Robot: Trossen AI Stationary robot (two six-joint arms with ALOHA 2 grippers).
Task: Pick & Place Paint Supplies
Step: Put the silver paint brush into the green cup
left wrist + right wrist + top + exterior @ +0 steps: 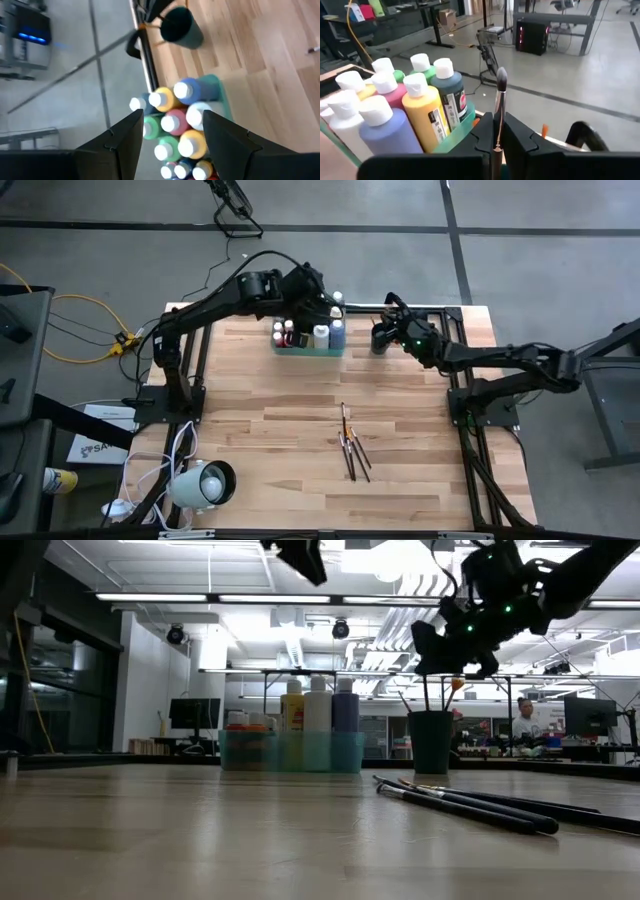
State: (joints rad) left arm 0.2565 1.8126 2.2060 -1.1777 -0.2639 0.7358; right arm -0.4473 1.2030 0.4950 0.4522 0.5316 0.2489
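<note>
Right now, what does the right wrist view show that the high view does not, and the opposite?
Only the right wrist view shows the right gripper shut on a paintbrush. Only the high view shows loose paintbrushes lying on the table, the dark cup, and the left gripper above the bottles. Both show paint bottles in the green tray.

A pale wooden plank worktop (pixel 300 450) stands on a grey concrete floor (pixel 90 250) crossed by dark seam lines. Yellow and black cables (pixel 85 320) trail over the floor beyond the worktop's left edge, and a white round lamp (pixel 205 483) sits by its near left corner. Seen level across the worktop, the room has a white ceiling with long fluorescent strip lights (pixel 200 597), white walls and pillars (pixel 150 680), dark desks with computer monitors (pixel 195 713), and a seated person (pixel 522 722) far off at the right.
</note>
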